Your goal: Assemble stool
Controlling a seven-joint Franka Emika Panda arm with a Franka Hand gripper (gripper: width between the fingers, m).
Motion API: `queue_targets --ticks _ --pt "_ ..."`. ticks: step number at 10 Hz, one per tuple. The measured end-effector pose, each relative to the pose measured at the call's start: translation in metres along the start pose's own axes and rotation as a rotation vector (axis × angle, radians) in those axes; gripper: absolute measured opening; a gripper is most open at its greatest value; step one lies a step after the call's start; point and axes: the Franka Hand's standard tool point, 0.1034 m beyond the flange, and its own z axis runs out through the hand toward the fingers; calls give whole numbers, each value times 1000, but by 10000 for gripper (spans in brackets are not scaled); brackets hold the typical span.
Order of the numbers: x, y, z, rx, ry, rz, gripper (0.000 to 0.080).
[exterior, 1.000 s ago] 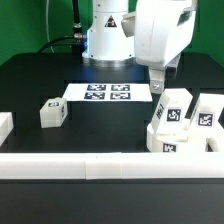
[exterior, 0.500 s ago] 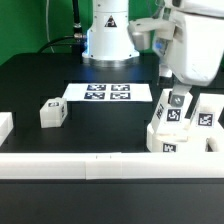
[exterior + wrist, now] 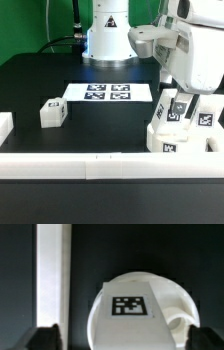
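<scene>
I'm pointing the arm (image 3: 190, 45) down at the worktop's (image 3: 40, 85) three o'clock, claw (image 3: 126, 337) released, straddling a stool leg (image 3: 130, 297).

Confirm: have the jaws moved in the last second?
Yes. The jaws went from the right end of the marker board toward the exterior view's right and down, over a leg.

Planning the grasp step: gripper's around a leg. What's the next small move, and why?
Probably close the fingers on the leg now. The gripper is open and has its fingers down on either side of the leg. The wrist view shows the leg lying between the fingers, not yet gripped.
</scene>
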Motion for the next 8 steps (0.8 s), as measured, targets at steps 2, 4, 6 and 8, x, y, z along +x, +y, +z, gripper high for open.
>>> queue_targets --ticks 2,4,6,8 --pt "-1 0 0 1 0 3 450" --pt "-2 0 0 1 0 29 335" --pt "-3 0 1 1 0 59 335" --pt "-3 -2 1 11 1 300 335"
